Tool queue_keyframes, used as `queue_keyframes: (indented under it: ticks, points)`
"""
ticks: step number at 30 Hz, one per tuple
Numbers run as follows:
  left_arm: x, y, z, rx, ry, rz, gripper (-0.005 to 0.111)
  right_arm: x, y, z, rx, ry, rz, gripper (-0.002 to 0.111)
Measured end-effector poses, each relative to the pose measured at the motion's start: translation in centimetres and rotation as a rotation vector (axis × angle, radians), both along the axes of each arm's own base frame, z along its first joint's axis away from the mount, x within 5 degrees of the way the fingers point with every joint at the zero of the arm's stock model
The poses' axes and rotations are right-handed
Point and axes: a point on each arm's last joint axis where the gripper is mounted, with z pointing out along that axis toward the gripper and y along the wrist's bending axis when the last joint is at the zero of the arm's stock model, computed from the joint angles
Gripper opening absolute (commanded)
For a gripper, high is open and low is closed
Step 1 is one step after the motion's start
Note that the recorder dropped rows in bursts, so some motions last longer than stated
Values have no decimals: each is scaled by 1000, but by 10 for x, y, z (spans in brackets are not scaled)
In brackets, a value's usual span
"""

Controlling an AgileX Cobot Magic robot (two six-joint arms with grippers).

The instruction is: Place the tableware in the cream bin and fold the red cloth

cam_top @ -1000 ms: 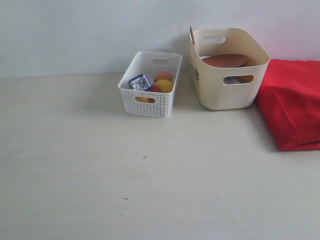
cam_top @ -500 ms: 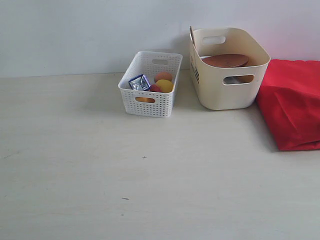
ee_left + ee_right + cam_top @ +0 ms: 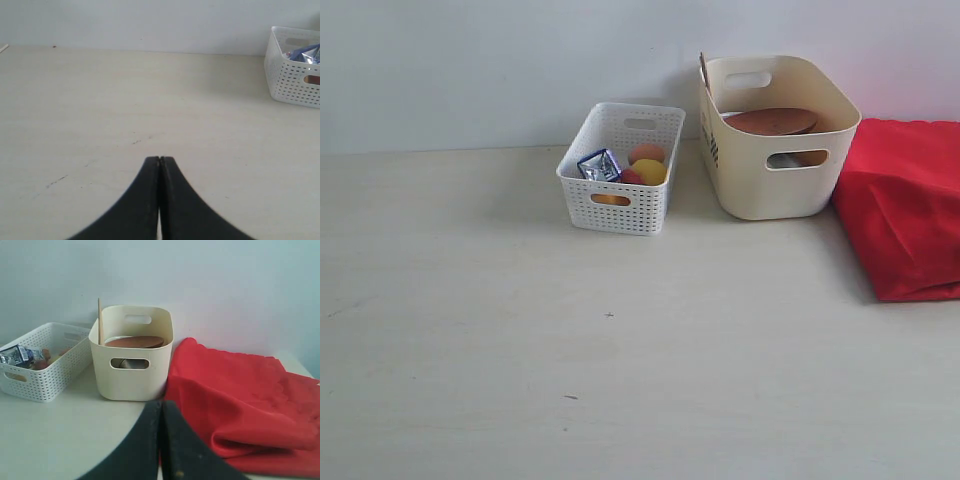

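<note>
Showing the cream bin (image 3: 750, 195) at the back of the pale table (image 3: 520, 340), close to the wall. The round brown wooden plate (image 3: 770, 121) lies inside it near the rim, and a light wooden chopstick (image 3: 99, 322) leans upright in one corner. Something grey shows through the near handle cutout, too dim to name. The red cloth (image 3: 905, 215) lies bunched in folds on the bin's right side, touching its wall. To the bin's left, just apart from it, stands the white perforated basket (image 3: 615, 210), holding a blue-and-white snack packet (image 3: 599, 165) and round yellow and orange foods (image 3: 648, 172). Left gripper (image 3: 159, 162): jaws pressed together, holding nothing, over the table. Right gripper (image 3: 161, 407): jaws likewise closed and empty, facing bin and cloth.
</note>
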Motion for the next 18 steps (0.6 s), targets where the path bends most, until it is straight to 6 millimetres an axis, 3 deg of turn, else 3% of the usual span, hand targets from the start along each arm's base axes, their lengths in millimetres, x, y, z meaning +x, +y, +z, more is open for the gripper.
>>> queue_keyframes:
  ticks: [9, 14, 18]
  points:
    - [0, 0, 0, 0, 0, 0, 0, -7, 7, -2, 28, -50, 100, 0]
    - [0, 0, 0, 0, 0, 0, 0, -9, 8, -27, 22, -52, 118, 0]
    - [0, 0, 0, 0, 0, 0, 0, -8, 8, -34, 34, -30, 115, 0]
